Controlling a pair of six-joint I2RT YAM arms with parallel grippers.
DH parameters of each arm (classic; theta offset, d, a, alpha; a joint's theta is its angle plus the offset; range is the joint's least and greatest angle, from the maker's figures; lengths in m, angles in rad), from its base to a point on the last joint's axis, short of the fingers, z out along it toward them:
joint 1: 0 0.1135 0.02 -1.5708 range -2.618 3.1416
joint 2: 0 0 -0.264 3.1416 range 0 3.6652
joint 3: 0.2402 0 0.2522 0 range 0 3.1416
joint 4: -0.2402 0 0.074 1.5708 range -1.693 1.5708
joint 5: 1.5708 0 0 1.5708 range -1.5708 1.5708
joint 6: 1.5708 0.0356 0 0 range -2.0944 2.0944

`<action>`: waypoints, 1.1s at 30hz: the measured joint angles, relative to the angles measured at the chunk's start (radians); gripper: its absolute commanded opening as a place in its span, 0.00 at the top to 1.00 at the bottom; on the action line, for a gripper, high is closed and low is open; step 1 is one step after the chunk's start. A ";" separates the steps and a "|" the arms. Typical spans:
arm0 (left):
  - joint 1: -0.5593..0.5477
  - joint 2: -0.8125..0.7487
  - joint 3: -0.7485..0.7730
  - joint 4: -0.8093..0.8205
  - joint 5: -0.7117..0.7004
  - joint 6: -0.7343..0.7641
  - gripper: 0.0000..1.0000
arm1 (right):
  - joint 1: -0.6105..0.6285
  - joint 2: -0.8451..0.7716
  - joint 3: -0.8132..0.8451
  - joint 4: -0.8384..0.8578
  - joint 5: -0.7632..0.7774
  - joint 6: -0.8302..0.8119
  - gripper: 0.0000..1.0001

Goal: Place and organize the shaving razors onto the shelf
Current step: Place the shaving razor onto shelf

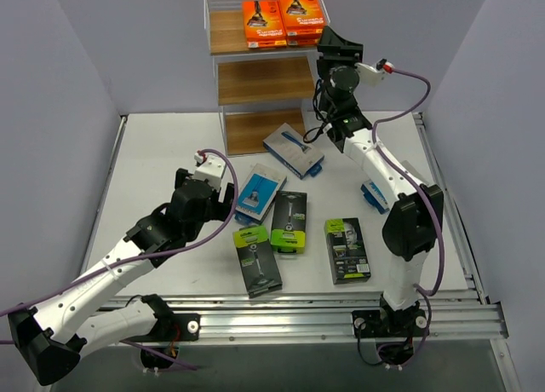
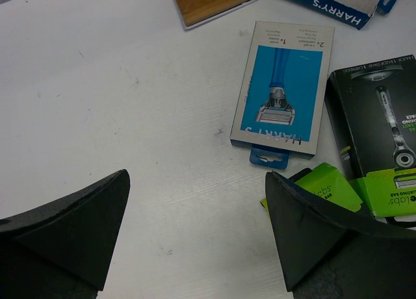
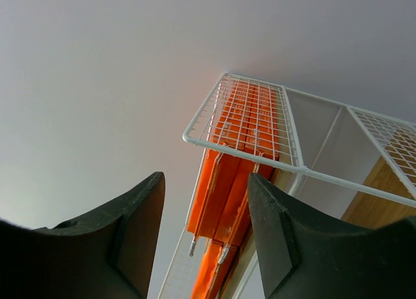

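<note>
Two stacks of orange razor packs (image 1: pixel 282 17) lie on the top tier of the white wire shelf (image 1: pixel 223 41). My right gripper (image 1: pixel 329 37) is open and empty, just right of that tier. Its wrist view shows the orange packs (image 3: pixel 237 159) edge-on behind the wire rail (image 3: pixel 312 173), with the gripper (image 3: pixel 205 205) below them. My left gripper (image 1: pixel 227 204) is open and empty above the table, left of a blue-and-white pack (image 1: pixel 260 193), which its wrist view also shows (image 2: pixel 283 91). Three black packs with lime tops (image 1: pixel 289 221) (image 1: pixel 257 258) (image 1: pixel 347 250) lie near the front.
Another blue-and-white pack (image 1: pixel 293 151) lies before the shelf's bottom board (image 1: pixel 260 129). A third blue pack (image 1: pixel 375 196) is partly hidden under my right arm. Grey walls close in both sides. A metal rail (image 1: pixel 341 311) runs along the near edge.
</note>
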 measured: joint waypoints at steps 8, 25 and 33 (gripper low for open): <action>0.000 0.000 -0.004 0.002 -0.018 0.016 0.06 | -0.009 -0.129 -0.168 0.005 -0.021 -0.021 0.49; 0.000 -0.003 -0.043 0.025 -0.158 0.077 0.06 | -0.020 -0.658 -0.794 -0.138 -0.225 -0.277 0.45; 0.000 0.004 -0.054 0.045 -0.193 0.091 0.06 | -0.019 -0.893 -1.005 -0.322 -0.436 -0.426 0.44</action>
